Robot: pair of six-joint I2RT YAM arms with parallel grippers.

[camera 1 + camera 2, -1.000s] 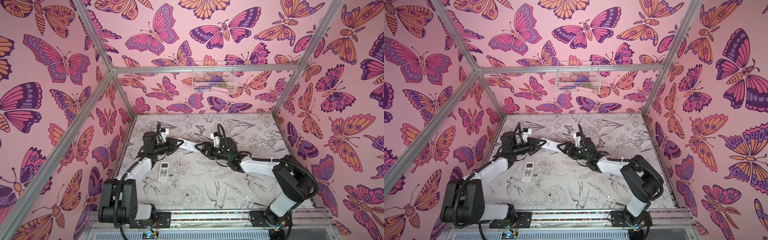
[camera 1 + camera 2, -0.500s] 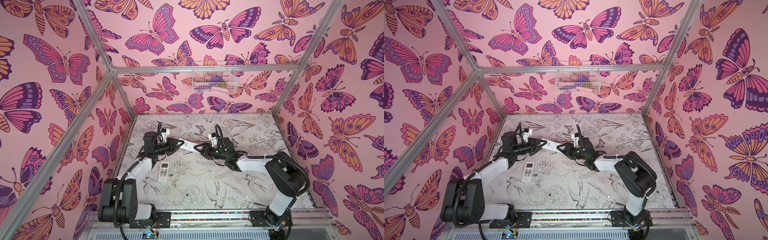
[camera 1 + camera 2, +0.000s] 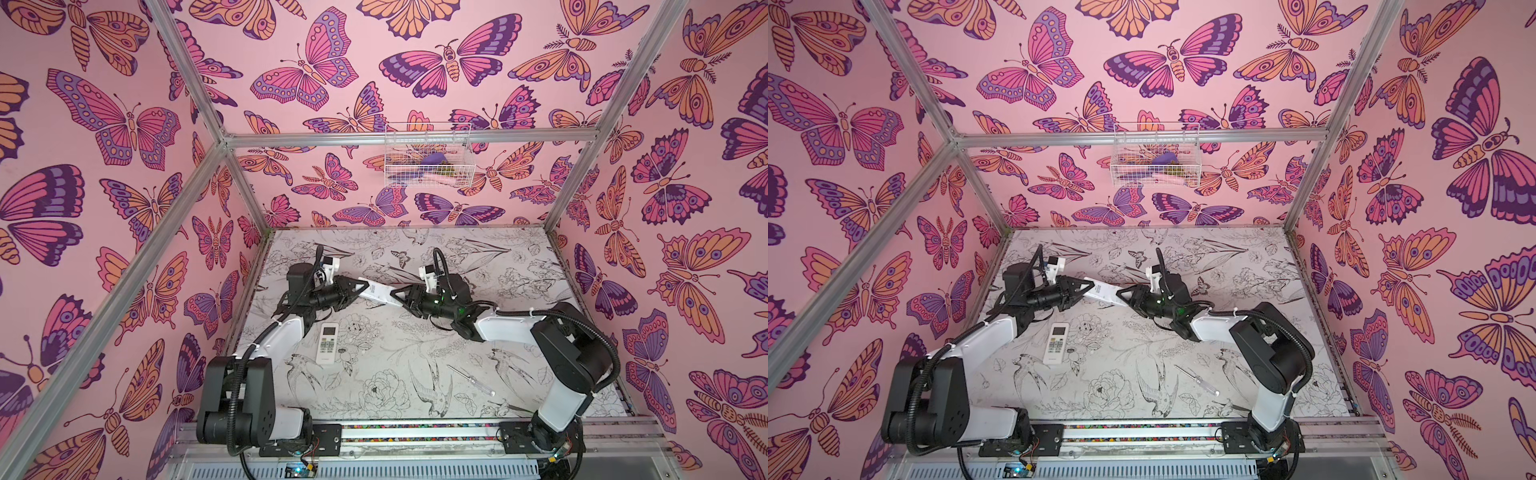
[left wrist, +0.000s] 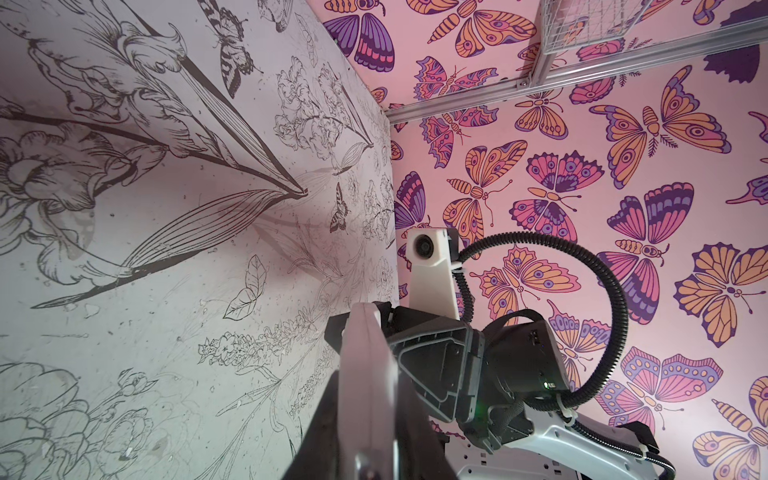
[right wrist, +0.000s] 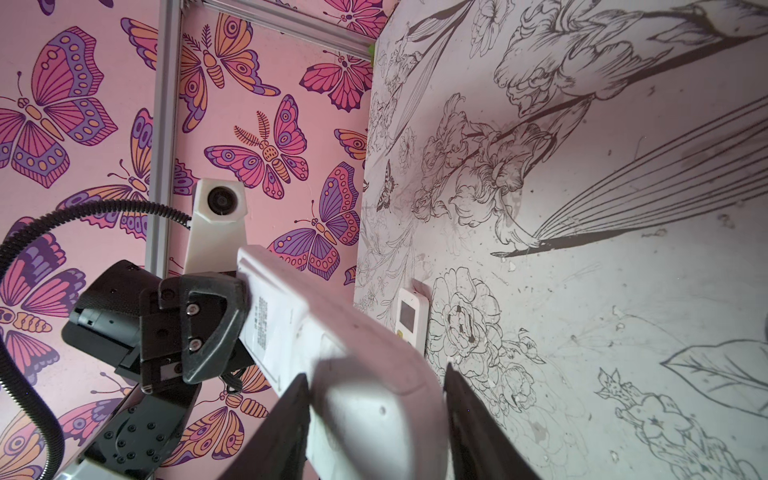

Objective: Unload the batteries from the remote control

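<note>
A white remote control [image 3: 378,293] [image 3: 1104,292] hangs above the table's far middle, held at both ends. My left gripper [image 3: 365,286] [image 3: 1090,286] is shut on its left end; in the left wrist view the remote control [image 4: 365,374] shows edge-on between dark fingers [image 4: 320,415]. My right gripper [image 3: 395,296] [image 3: 1119,296] clamps the other end. In the right wrist view the rounded end of the remote control [image 5: 353,374] fills the gap, with both fingers [image 5: 286,415] against its sides and its labelled back facing the camera. The batteries are hidden.
A second white remote [image 3: 328,344] [image 3: 1056,344] [image 5: 409,316] lies face up on the table near the left arm. A clear-handled screwdriver [image 3: 471,380] [image 3: 1197,380] lies front right. A wire basket [image 3: 428,156] [image 3: 1156,156] hangs on the back wall.
My right gripper has stayed in about the same place on its end of the held remote. The left gripper has kept its grip and place.
</note>
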